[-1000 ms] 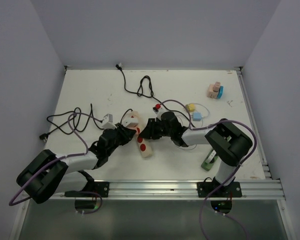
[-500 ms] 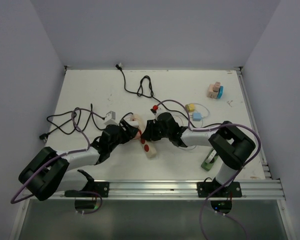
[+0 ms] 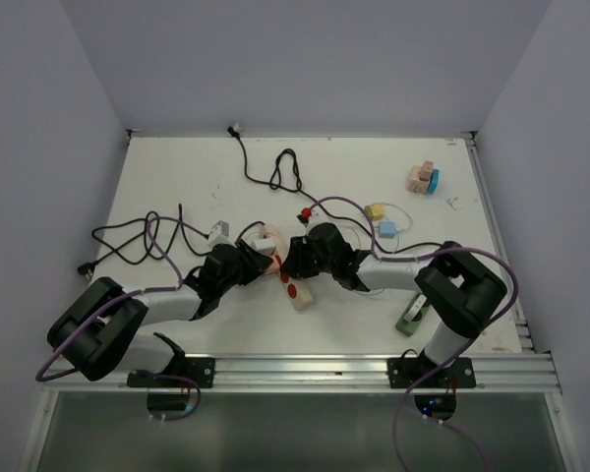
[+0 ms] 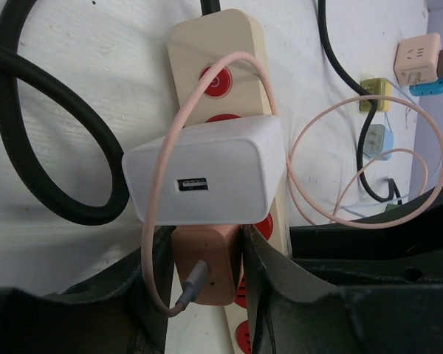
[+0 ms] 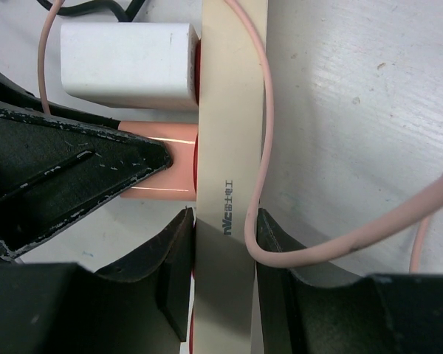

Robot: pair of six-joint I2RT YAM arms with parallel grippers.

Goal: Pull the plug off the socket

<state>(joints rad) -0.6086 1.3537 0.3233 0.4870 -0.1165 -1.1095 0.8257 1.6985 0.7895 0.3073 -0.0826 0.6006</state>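
A cream power strip, the socket (image 4: 214, 44), lies on the table with red outlets. A white charger (image 4: 207, 173) is plugged into it, and beside that a pink plug (image 4: 207, 273) with a grey connector. My left gripper (image 4: 205, 243) is shut on the pink plug, one finger on each side. My right gripper (image 5: 225, 221) is shut on the strip (image 5: 232, 110) across its width, with a pink cable (image 5: 262, 147) caught against one finger. From above, the two grippers (image 3: 261, 258) (image 3: 293, 261) meet nose to nose over the strip (image 3: 295, 293).
Black cables (image 3: 138, 241) loop at the left and another (image 3: 280, 172) at the back. A white box is mounted on the left arm. Small yellow (image 3: 376, 211) and blue (image 3: 387, 228) plugs, pink blocks (image 3: 423, 179) and a green object (image 3: 410, 317) sit to the right.
My left gripper's jaws widened, then narrowed onto the pink plug. Both grippers and the strip have shifted slightly to the right.
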